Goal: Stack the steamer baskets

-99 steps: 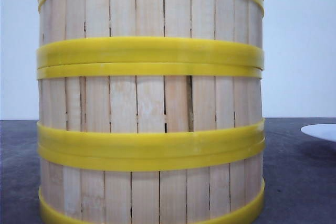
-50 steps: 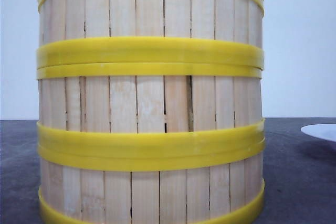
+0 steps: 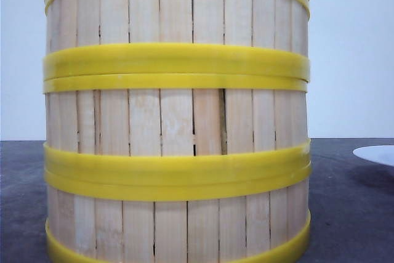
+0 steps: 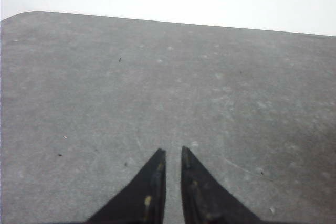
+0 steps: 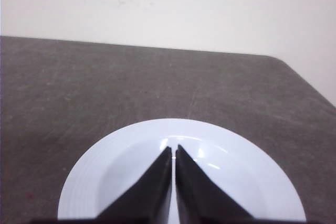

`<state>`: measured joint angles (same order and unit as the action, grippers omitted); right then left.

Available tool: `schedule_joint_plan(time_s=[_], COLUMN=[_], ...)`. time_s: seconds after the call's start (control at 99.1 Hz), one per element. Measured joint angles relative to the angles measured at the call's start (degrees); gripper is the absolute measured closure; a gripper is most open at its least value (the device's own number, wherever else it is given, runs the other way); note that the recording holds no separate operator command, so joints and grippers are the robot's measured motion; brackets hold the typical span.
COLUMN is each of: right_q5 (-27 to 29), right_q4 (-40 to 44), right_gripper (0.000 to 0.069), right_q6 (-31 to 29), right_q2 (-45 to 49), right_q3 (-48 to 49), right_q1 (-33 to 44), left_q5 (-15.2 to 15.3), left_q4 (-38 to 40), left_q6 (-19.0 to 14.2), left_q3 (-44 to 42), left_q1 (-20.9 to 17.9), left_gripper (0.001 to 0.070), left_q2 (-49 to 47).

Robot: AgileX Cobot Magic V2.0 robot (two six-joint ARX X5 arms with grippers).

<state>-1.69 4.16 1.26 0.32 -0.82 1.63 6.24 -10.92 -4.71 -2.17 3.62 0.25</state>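
Three steamer baskets stand stacked in one column close to the front camera: the bottom one, the middle one and the top one, whose upper rim runs out of the frame. Pale slats and yellow rims line up evenly. Neither gripper shows in the front view. My left gripper hovers over bare grey table, its jaws only a narrow slit apart with nothing between them. My right gripper is shut and empty above a white plate. No basket appears in either wrist view.
The white plate lies on the dark table to the right of the stack, only its edge visible in the front view. The table's far rounded corners and a white wall show in both wrist views.
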Motion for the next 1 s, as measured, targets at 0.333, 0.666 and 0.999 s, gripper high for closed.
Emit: schedule_joint_plan(time_s=[0.333,0.666,0.999], right_q5=[0.0,0.0,0.0], right_q4=[0.7,0.7,0.7], right_gripper=[0.0686,0.0685,0.0685], right_q6=[0.0,0.0,0.0], right_q2=[-0.1,-0.1,-0.1], right_q3=[0.0,0.0,0.0], right_q1=[0.0,0.0,0.0], left_q5=[0.0,0.0,0.0], left_q4=[0.0,0.0,0.0], left_q6=[0.0,0.0,0.0], left_q3=[0.0,0.0,0.0], left_q1=[0.0,0.0,0.0], left_gripper=[0.0684,0.0684,0.0684], left_q2=[0.0,0.0,0.0])
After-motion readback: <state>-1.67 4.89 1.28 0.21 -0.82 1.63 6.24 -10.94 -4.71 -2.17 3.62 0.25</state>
